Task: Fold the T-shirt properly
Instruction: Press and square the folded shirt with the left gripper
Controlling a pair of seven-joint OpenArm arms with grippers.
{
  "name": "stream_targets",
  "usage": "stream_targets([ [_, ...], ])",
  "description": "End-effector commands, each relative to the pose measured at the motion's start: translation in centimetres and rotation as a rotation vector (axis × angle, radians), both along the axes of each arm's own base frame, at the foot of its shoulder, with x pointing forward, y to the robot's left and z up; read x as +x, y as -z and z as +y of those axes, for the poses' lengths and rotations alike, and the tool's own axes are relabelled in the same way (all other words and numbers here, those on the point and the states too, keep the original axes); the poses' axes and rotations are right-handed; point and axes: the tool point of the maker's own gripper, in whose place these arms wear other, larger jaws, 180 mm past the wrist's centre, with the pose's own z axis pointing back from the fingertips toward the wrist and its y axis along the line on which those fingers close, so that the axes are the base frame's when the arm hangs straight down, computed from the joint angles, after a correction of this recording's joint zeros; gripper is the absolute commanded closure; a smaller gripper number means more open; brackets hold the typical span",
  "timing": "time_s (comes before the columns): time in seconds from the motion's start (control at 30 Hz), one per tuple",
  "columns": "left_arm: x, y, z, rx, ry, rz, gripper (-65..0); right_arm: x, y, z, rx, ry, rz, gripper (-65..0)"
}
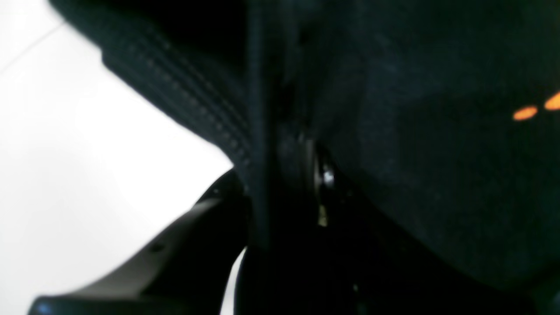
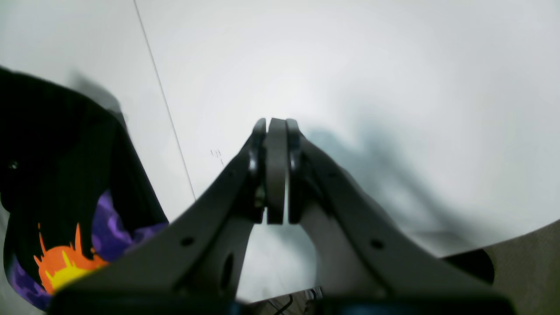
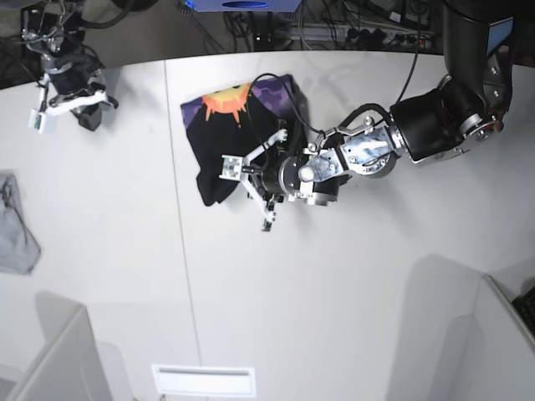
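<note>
The T-shirt (image 3: pixel 242 138) lies bunched at the table's (image 3: pixel 334 301) far centre, print up. The left gripper (image 3: pixel 251 188) pinches its near edge; shirt body runs far-left from it. The right gripper (image 2: pixel 275 170), jaws together and empty, sits well apart, far left.

White table (image 3: pixel 334 317) with black T-shirt (image 3: pixel 242 134) bunched near the far edge, grey cloth (image 3: pixel 15 225) at the side

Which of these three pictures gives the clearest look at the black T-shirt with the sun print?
The base view: the black cloth T-shirt lies bunched on the white table, its sun print showing. The right wrist view catches only one edge with part of the print, and the left wrist view is a blurred close-up of dark fabric and a stitched hem.
</note>
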Motion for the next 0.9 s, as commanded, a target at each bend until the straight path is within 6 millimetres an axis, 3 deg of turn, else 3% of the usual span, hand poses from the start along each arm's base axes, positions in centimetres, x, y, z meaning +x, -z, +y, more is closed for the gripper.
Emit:
stream_targets([
  [0.0,0.4,-0.6,-0.2,0.011,0.047,-0.03,0.0,0.3,-0.7,-0.4,-0.015,-0.003,-0.025,0.0],
  [0.27,-0.1,-0.1,-0.8,0.019,0.132,-0.028,0.0,-0.2,1.5,0.0,0.035,0.043,0.013,0.0],
  [0.53,0.0,0.1,-1.3,0.019,0.129,-0.022,0.0,0.1,1.6,0.1,0.044,0.044,0.011,0.0],
  [0.87,1.1,-2.4,-2.3,-0.026,0.135,-0.076,0.0,0.1,1.7,0.0,0.042,0.047,0.012,0.0],
])
